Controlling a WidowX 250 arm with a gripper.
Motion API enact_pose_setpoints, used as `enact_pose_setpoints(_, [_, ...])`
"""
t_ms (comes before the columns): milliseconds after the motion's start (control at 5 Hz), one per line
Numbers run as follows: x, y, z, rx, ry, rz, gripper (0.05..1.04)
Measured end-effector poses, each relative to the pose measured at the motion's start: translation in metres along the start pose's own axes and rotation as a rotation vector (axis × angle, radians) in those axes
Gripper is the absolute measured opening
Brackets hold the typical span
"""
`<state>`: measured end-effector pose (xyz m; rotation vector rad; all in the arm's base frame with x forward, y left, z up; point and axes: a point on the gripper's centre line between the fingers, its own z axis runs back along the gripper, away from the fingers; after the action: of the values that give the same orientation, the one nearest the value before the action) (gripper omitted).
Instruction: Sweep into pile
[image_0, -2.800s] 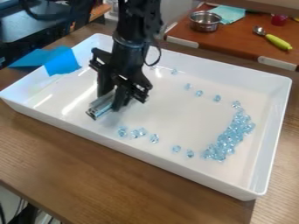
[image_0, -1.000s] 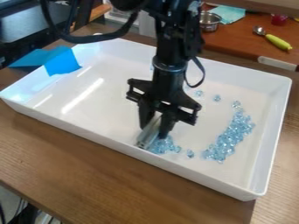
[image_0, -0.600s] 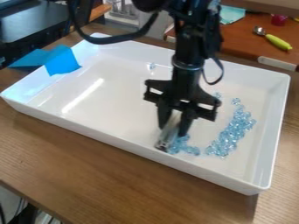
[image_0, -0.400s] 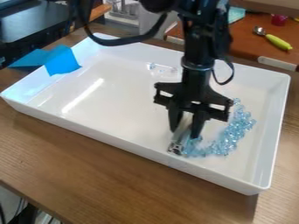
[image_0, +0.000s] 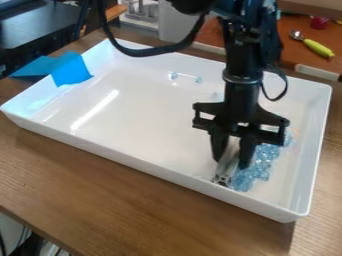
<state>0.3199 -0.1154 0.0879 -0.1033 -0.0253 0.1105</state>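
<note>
Glassy, pale-blue beads lie in a dense, uneven cluster toward the right end of the white tray, near its front wall. A few more are scattered farther back, apart from the cluster. A silver, ridged bar is held aslant, its lower end at the left edge of the cluster, near the front wall.
</note>
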Motion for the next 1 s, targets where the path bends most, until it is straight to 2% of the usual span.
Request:
enact_pose_setpoints(200, [0.001, -0.001, 0.001, -0.002, -0.001, 0.002, 0.377])
enact_pose_setpoints(400, [0.013, 0.021, 0.011, 0.028, -0.017, 0.025, 0.378])
enact_pose_setpoints(600, [0.029, 0.058, 0.038, 0.060, -0.070, 0.093, 0.377])
enact_pose_setpoints(800, [0.044, 0.099, 0.062, 0.060, -0.076, 0.079, 0.378])
enact_pose_setpoints(1000, [0.058, 0.143, 0.076, 0.084, -0.095, 0.079, 0.378])
